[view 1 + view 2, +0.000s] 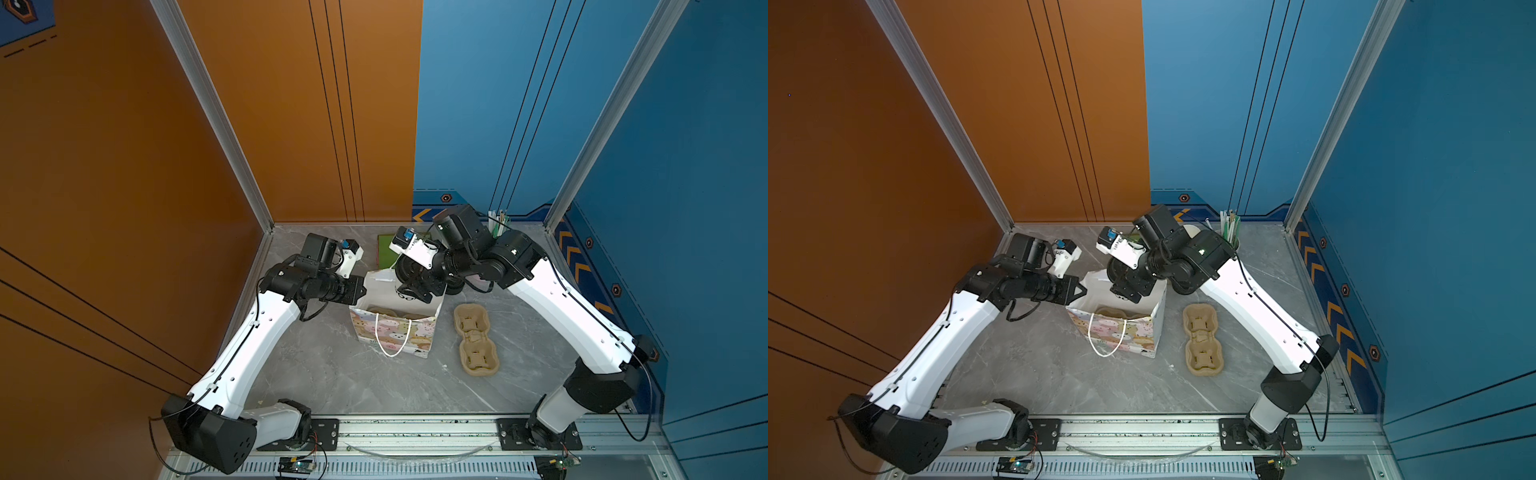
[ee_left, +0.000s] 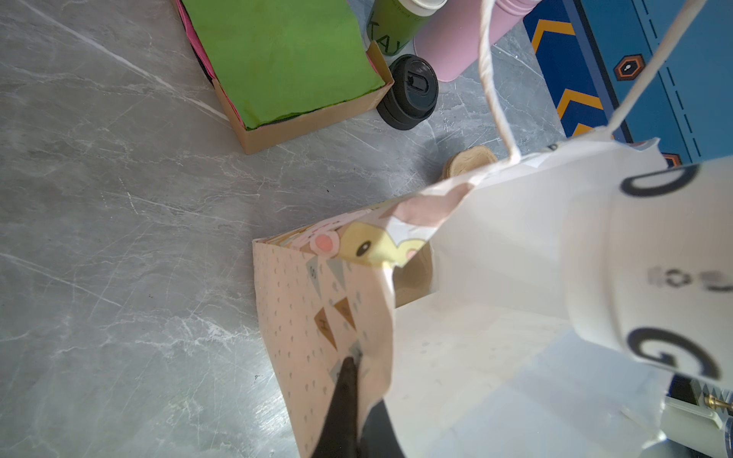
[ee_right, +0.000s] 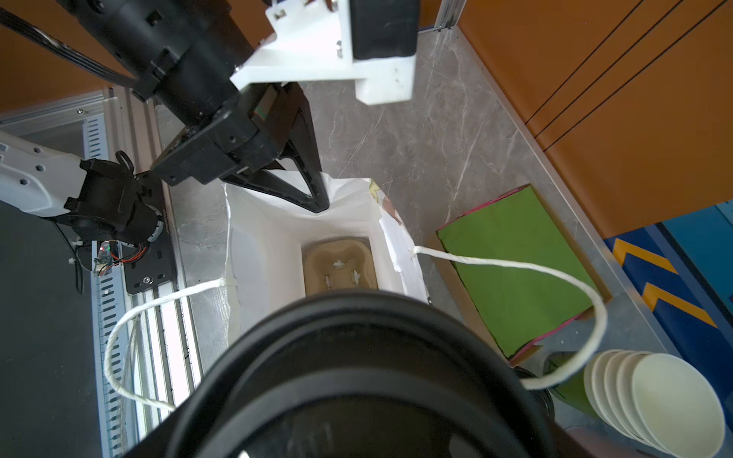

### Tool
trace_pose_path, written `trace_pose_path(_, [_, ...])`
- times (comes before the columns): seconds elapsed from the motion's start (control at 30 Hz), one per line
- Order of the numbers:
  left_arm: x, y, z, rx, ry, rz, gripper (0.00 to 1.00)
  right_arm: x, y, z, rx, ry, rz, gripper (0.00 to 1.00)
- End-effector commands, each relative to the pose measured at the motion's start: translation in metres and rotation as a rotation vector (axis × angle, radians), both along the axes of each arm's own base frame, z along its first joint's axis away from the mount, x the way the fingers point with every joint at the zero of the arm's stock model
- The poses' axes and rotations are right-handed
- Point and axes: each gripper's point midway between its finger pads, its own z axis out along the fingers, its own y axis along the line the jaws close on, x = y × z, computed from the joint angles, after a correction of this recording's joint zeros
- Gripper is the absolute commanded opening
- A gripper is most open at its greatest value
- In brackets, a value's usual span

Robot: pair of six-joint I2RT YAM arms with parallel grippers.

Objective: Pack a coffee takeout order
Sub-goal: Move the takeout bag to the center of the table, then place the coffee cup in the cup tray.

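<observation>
Your left gripper [image 3: 317, 198] is pinched together on the bag [image 1: 395, 336] rim, at the bag's left side (keep that mouth wide). Your right gripper [image 1: 417, 287] clamps the lidded white cup [image 2: 654, 257] above the opening; lower it straight, aiming for the carrier [image 3: 339, 269] pocket inside.

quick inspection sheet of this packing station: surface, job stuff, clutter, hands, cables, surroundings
surface: grey marbled table, no spills seen
job's things: white cup with black lid held over the mouth of the open gift bag; green napkins lie in their box
clutter: one carrier lies inside the bag, a second carrier beside it; spare lids, stacked cups and straws stand at the back
hands: left hand shut on the bag's rim; right hand shut on the cup
cables: black cable loops by the right arm's base, clear of the bag
surroundings: orange wall, blue wall
</observation>
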Motion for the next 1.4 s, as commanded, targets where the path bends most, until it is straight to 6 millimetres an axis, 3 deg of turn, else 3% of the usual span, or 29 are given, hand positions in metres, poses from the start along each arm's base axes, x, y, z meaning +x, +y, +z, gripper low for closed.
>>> trace_pose_path(0.0, [0.004,-0.003,0.01,-0.01,-0.029,0.004,0.0,-0.009,0.004,-0.001,0.0,0.015,0.03,0.87])
trace_pose_path(0.37, [0.004,-0.001,0.01,-0.004,-0.035,0.01,0.0,0.004,0.007,-0.047,-0.113,0.058,0.008,0.84])
trace_pose_path(0.97, [0.008,0.003,0.013,0.013,-0.05,0.036,0.0,0.004,-0.001,-0.092,-0.234,0.091,0.007,0.83])
trace_pose_path(1.37, [0.009,0.002,0.013,0.014,-0.049,0.032,0.0,0.002,0.007,-0.119,-0.285,0.13,0.051,0.83])
